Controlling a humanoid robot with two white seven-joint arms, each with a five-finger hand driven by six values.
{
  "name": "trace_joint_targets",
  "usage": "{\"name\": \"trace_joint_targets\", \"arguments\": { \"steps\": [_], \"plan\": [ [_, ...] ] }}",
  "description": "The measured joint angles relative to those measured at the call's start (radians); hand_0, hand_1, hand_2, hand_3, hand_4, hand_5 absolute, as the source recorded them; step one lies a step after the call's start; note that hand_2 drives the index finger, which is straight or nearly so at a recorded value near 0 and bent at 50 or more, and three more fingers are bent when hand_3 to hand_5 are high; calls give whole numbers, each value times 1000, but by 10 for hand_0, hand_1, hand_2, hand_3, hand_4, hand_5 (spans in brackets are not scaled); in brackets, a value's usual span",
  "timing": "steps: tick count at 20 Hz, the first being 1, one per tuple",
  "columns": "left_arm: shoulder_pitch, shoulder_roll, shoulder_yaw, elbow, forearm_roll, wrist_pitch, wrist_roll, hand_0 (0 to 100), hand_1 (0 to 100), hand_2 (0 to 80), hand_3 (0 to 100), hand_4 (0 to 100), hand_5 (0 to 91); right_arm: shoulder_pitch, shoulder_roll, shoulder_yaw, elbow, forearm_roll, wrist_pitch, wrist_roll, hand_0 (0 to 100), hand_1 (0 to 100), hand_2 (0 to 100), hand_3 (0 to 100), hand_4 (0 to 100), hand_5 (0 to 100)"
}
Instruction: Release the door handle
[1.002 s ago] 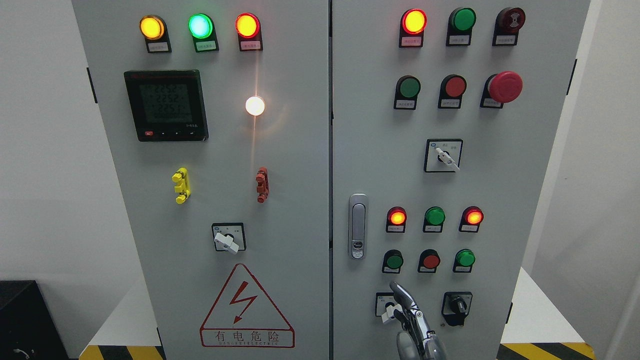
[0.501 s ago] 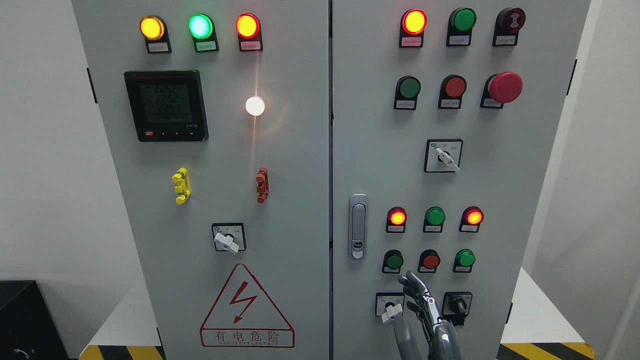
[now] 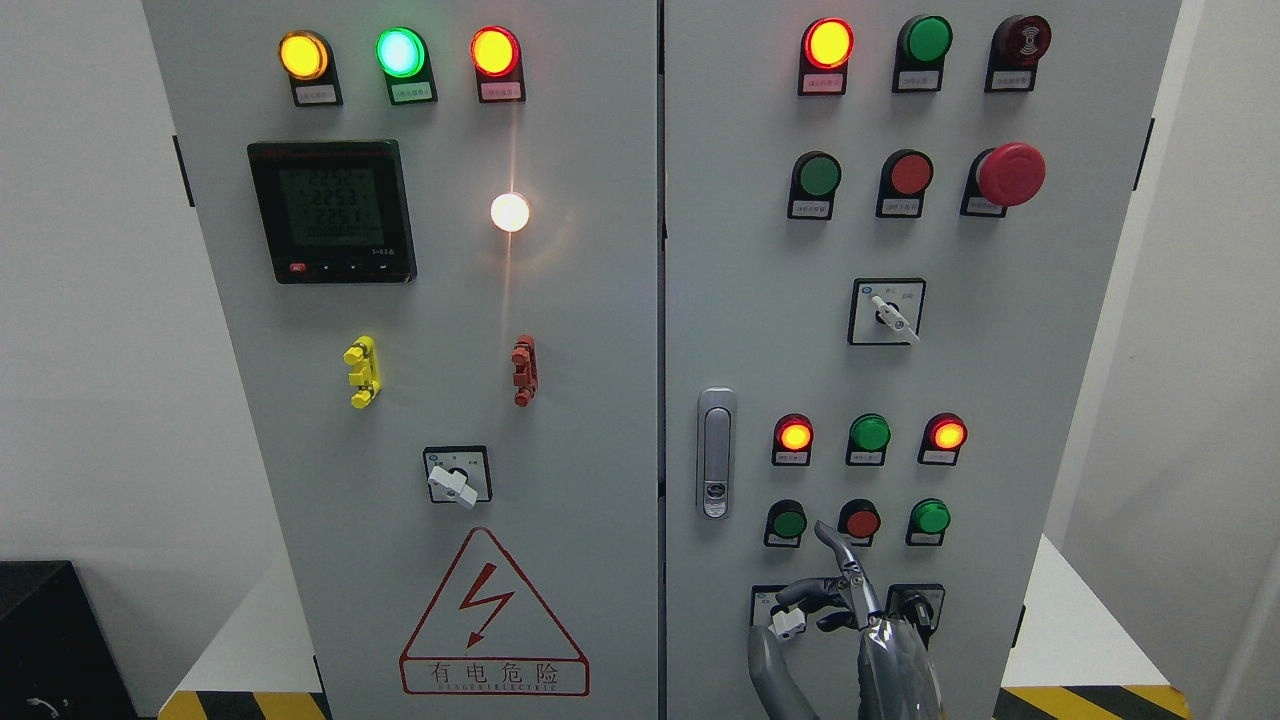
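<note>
The right hand (image 3: 850, 610) is at the cabinet's (image 3: 560, 300) bottom edge, index finger extended, others curled, holding nothing — the handle (image 3: 715, 452) sits apart, up-left, along the right door's (image 3: 1000, 380) left edge.

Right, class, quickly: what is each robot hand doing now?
Right robot hand: index finger extended, others curled, holding nothing, below the door handle.
Left: not in view.

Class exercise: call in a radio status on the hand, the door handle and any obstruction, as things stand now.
Right hand low on the right door, index finger extended, others curled, holding nothing. Door handle free, flush, above-left of the hand. White selector switch beside the fingers. Left hand out of view.
</note>
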State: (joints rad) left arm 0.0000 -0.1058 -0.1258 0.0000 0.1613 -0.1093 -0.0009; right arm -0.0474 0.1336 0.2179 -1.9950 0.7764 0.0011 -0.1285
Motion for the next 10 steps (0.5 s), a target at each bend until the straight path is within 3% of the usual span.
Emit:
{"name": "trace_joint_targets", "arguments": {
  "steps": [10],
  "plan": [
    [0,0,0,0,0,0,0,120,556,0,0,0,0,-54,-3,-1,84,324,-98,-16,331,255,33,1000,1000,1000]
  ]
}}
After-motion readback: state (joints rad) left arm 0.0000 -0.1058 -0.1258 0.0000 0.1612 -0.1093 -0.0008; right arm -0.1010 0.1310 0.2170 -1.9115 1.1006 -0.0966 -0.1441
